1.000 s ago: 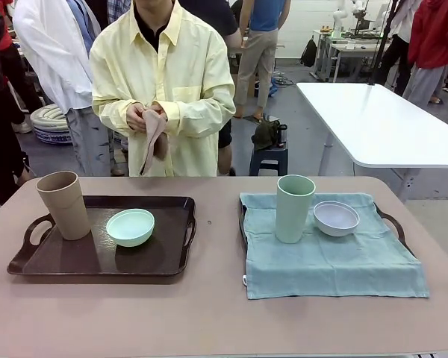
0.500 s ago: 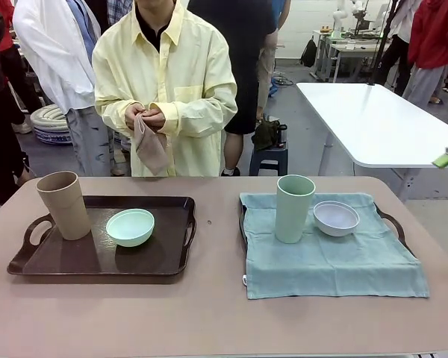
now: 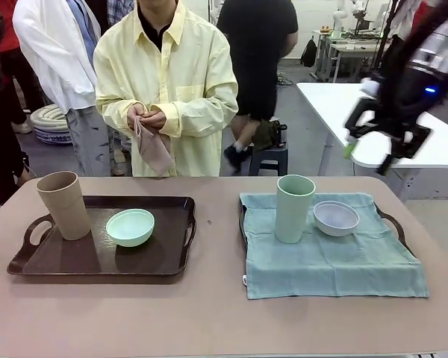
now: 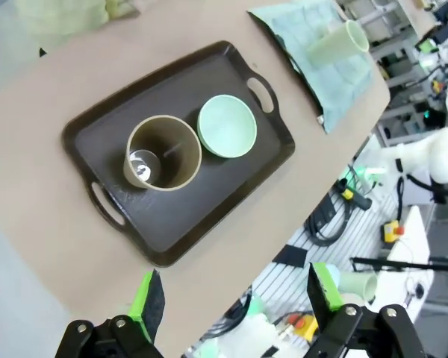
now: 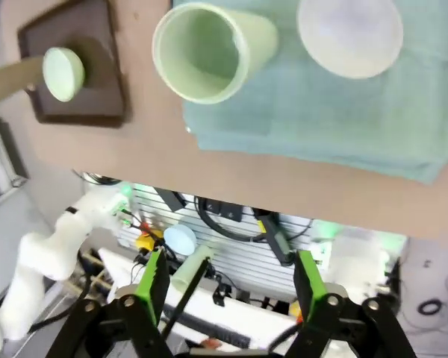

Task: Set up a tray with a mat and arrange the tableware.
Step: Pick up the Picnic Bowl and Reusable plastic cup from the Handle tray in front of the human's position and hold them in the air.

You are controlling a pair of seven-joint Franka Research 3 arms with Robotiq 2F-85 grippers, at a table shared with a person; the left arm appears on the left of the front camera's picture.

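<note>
The left gripper (image 4: 235,294) hangs high above the left side of the table with its jaws spread wide and nothing between them. It looks down on the dark tray (image 3: 97,274), whose floor has no cloth on it. At that tray's left end stands the tan cup (image 3: 63,204), upright, with the mint bowl (image 3: 131,227) just beside it toward the middle. The cup looks like light, stiff, matte ware that widens toward the mouth. Being tall, it probably tips easily, so a hold across the upper wall, or one finger inside the rim and one outside, seems safest. The bowl is shallow and smooth, likely light and a little slippery, and its rim offers the only real purchase. Behind the table the person's hands (image 3: 145,117) hold a folded tan cloth (image 3: 154,149), which is soft and limp and best pinched at a corner or edge. It may be the mat for this tray. On the right, a teal mat (image 3: 336,268) drapes over a second tray (image 3: 392,221). On the mat stand the sage cup (image 3: 294,208) and, almost touching it, the white bowl (image 3: 336,218). These two should handle like their counterparts, though the cloth under them can drag and wrinkle if either is slid rather than lifted. The right gripper (image 3: 367,156) is in the air above the right side of the table, jaws parted and empty.
</note>
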